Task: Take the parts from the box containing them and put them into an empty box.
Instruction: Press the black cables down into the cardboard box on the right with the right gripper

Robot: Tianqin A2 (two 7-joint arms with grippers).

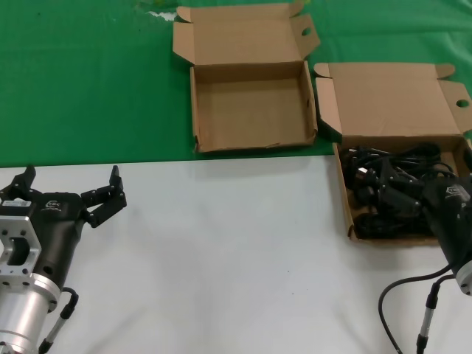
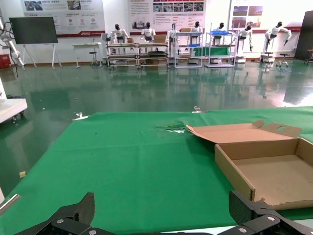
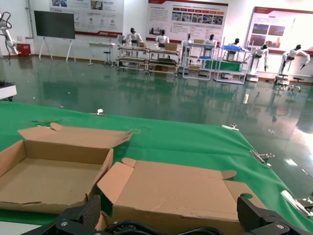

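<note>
The parts [image 1: 391, 184] are a tangle of black cords and plugs lying in the box containing them [image 1: 346, 199] at the right, its lid flap [image 3: 181, 188] standing open. My right gripper [image 1: 402, 195] is low over this tangle, open, and its fingers are hard to pick out against the black cords. In the right wrist view the gripper [image 3: 171, 215] spans loops of cord [image 3: 142, 228], fingers wide apart. The empty box [image 1: 251, 110] sits on the green mat, far centre, and shows again [image 3: 49, 171] [image 2: 274, 171]. My left gripper [image 1: 71, 178] [image 2: 164, 210] rests open and empty over the white table at left.
A green mat [image 1: 88, 81] covers the far half of the table and a white surface [image 1: 221, 258] the near half. The two boxes stand side by side, almost touching. A black cable [image 1: 402, 310] hangs from my right arm at the lower right.
</note>
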